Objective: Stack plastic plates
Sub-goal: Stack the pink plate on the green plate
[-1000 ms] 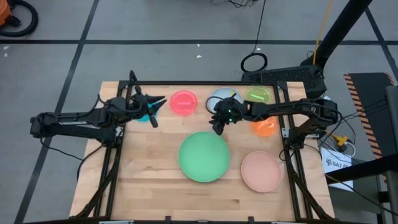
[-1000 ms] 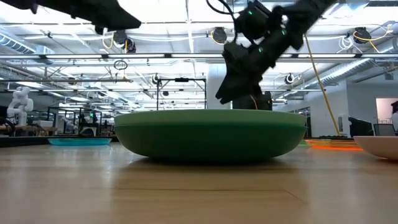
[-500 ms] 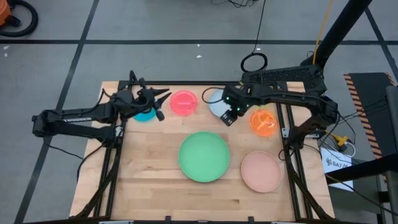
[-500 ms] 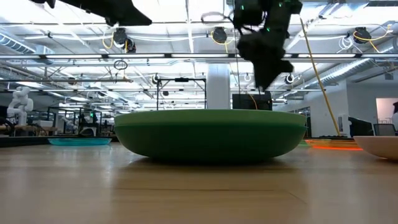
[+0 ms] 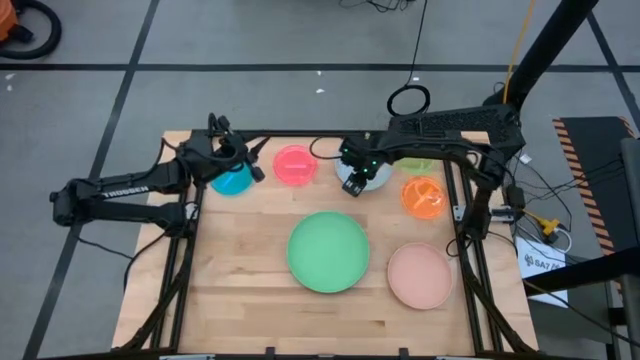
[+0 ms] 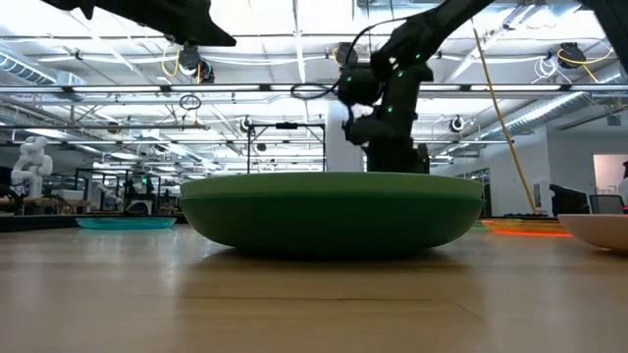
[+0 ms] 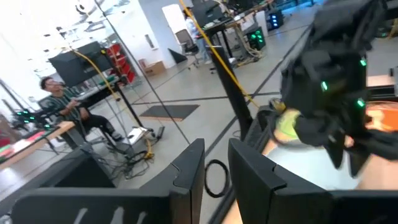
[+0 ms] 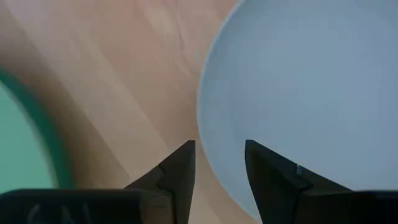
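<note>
Light blue plate (image 5: 372,176) under right hand (image 8: 219,163), parted astride rim, pink-red plate (image 5: 294,165) beside.

green plate (image 5: 329,250), pale pink plate (image 5: 420,275), orange plate (image 5: 424,197), pink-red plate (image 5: 295,165), light wooden table (image 5: 240,270).

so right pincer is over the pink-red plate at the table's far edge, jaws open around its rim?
Wrong plate. The right pincer is at the light blue plate, jaws open astride its rim, as the right wrist view shows. In the high view the pink-red plate sits apart, to that pincer's left.
</note>
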Controlling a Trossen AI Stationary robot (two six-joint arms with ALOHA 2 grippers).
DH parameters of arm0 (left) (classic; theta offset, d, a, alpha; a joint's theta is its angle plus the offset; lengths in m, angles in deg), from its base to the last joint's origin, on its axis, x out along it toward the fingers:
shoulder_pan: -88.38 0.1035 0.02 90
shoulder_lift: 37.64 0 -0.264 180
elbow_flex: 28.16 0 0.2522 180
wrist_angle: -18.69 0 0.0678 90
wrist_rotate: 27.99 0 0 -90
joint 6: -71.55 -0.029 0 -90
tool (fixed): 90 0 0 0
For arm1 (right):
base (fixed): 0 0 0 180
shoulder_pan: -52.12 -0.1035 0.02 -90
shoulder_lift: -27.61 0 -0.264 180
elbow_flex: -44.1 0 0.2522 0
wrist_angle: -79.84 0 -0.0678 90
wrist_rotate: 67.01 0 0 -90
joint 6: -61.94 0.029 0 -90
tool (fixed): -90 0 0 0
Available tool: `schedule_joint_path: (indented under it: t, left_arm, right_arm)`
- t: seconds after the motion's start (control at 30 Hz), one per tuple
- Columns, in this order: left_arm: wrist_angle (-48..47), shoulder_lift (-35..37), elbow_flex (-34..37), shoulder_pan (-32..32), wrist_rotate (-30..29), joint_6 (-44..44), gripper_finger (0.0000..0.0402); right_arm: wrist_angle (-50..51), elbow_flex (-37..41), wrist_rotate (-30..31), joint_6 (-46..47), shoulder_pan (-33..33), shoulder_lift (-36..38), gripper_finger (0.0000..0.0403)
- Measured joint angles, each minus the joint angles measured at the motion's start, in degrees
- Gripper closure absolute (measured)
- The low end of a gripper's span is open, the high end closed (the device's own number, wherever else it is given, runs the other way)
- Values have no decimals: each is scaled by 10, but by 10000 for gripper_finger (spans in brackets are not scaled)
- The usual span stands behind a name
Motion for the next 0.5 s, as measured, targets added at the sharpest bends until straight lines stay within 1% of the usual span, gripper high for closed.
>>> schedule_joint_path:
  t: [0.17, 0.3, 0.43, 0.5]
  left_arm:
    - [10, 0, 0, 19, 0, -7, 321]
    - [18, 0, 0, 32, 0, -8, 321]
    - [23, 0, 0, 42, 0, -12, 321]
    - [26, 0, 0, 46, 0, -13, 321]
  right_arm:
    - [57, -23, 1, -36, -14, -29, 271]
    - [111, -33, 3, -11, -29, -18, 271]
    - [113, -34, 40, 2, -41, -4, 271]
    - [128, -34, 45, -9, -45, -3, 271]
